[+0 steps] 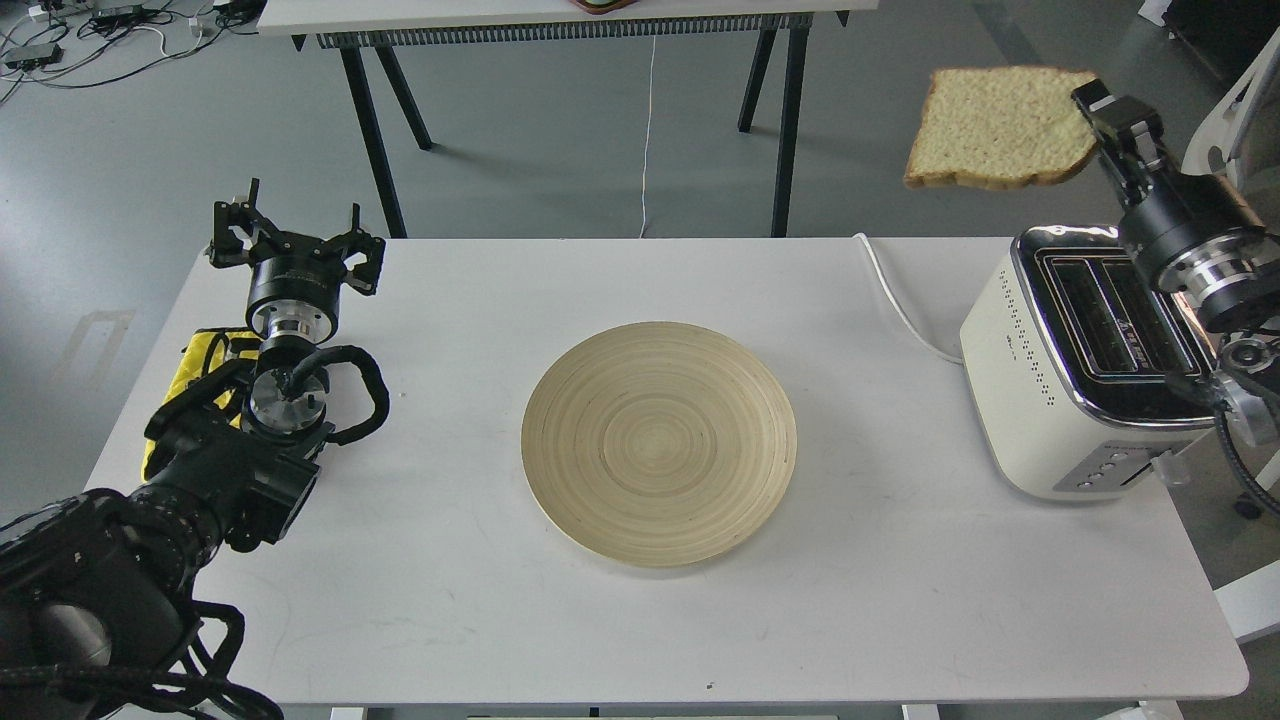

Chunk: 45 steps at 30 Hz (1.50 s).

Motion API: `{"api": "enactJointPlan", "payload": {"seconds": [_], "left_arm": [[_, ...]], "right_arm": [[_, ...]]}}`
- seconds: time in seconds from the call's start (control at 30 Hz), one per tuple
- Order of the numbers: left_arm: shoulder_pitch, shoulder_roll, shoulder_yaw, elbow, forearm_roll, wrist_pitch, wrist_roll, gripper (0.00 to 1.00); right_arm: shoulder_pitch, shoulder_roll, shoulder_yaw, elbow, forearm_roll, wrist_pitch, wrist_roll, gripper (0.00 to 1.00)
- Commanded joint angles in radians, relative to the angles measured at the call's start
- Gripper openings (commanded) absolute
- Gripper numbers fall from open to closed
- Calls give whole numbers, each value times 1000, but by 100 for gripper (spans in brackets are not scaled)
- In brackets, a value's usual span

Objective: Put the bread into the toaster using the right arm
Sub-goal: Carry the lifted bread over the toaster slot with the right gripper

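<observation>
The bread (1000,127) is a tan slice with a brown crust, held flat in the air high above the table, up and left of the toaster. My right gripper (1100,125) is shut on its right edge, and the arm rises over the toaster's right side. The toaster (1085,365) is cream-white with a chrome top and two empty slots, standing at the table's right edge. My left gripper (296,240) is open and empty at the table's far left.
A round wooden plate (658,442) lies bare at the table's middle. The toaster's white cord (900,305) runs to the table's back edge. A yellow cloth (205,360) lies under my left arm. Another table's legs stand behind, a white chair (1225,190) at the right.
</observation>
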Motion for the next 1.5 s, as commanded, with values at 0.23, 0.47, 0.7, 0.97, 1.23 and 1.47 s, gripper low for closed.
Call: {"api": "enactJointPlan", "payload": {"seconds": [0.23,0.47,0.7,0.97,1.23,1.47], "left_arm": [[0,0,0,0,0,0,0,100],[0,0,0,0,0,0,0,100],[0,0,0,0,0,0,0,100],[0,0,0,0,0,0,0,100],[0,0,0,0,0,0,0,100],[0,0,0,0,0,0,0,100]], "right_arm": [[-15,-412,-154,152,-152,80,19,0],[-18,-432,-226,136,-178,77,19,0],[-18,-373,-247,100,-179,77,17,0],[-25,-317,-249,34,-185,77,16,1],[-27,-277,-249,-15,-185,77,14,1],[-24,-234,-272,-29,-185,77,13,1]]}}
